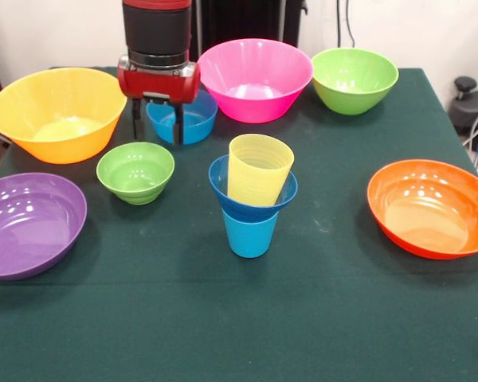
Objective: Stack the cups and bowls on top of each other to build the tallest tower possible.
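In the middle of the table a light blue cup [249, 233] stands upright. A small dark blue bowl [220, 185] sits on it, and a ribbed yellow cup [259, 169] rests in that bowl, leaning slightly. My gripper [158, 123] hangs open at the back left. One of its fingers [178, 127] overlaps the left side of the small light blue bowl [193, 119], and the other is just left of that bowl's rim. I cannot tell whether they touch it. A small lime green bowl [135, 172] sits just in front of the gripper.
Larger bowls ring the table: yellow-orange [56, 113] at the back left, pink [255, 78] at the back centre, green [354, 78] at the back right, purple [28, 223] at the front left and orange [432, 207] on the right. The green cloth's right edge lies past the orange bowl.
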Tool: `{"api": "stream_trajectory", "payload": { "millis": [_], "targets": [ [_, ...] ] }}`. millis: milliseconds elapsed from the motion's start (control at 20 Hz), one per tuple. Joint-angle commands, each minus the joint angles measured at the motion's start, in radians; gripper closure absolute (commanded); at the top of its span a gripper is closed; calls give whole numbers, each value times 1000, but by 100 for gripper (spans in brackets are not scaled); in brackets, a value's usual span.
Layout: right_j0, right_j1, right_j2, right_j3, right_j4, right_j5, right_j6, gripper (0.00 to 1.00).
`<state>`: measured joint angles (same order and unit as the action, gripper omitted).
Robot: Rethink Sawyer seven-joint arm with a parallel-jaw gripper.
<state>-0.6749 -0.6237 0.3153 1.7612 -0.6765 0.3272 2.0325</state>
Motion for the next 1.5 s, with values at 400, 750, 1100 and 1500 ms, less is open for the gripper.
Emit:
{"api": "stream_trajectory", "payload": {
  "millis": [400,750,1100,1500],
  "targets": [
    [47,54,103,-63,-1,67,-74,0],
    [45,89,93,-111,-40,51,-97,0],
    [43,169,86,-206,-88,40,-145,0],
    [49,216,86,-254,-105,23,-148,0]
  ]
}}
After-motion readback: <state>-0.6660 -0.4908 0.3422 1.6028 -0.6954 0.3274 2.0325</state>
